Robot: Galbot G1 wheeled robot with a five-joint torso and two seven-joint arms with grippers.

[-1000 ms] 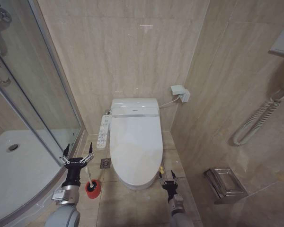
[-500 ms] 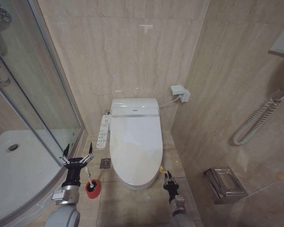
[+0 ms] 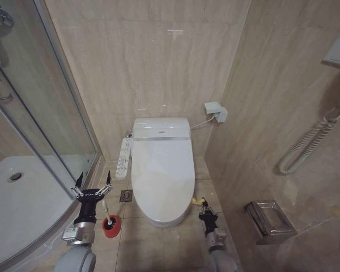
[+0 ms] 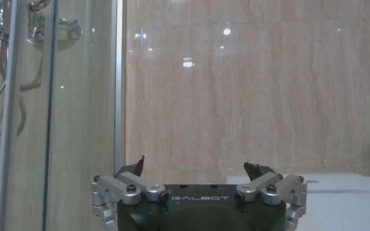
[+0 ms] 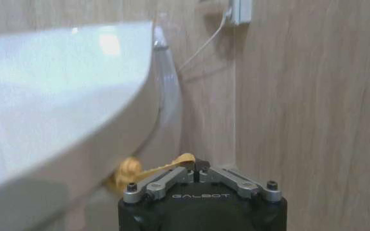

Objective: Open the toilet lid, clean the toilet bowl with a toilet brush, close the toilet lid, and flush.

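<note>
The right hand (image 5: 194,169) is pinched shut on the yellow strap (image 5: 162,166) at the toilet lid (image 3: 161,173), which lies closed just ahead. The glossy lid looks slippery and light; the soft strap suits gripping. The left hand (image 3: 92,188) hangs wide open, empty, above the toilet brush (image 3: 110,223).

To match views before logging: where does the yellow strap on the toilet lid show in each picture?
Head view: yellow strap at the lid's front right edge, at the right pincer.
Right wrist view: strap between that pincer's shut fingertips.
Left wrist view: I don't see it.
Shared landmark: toilet lid.
</note>
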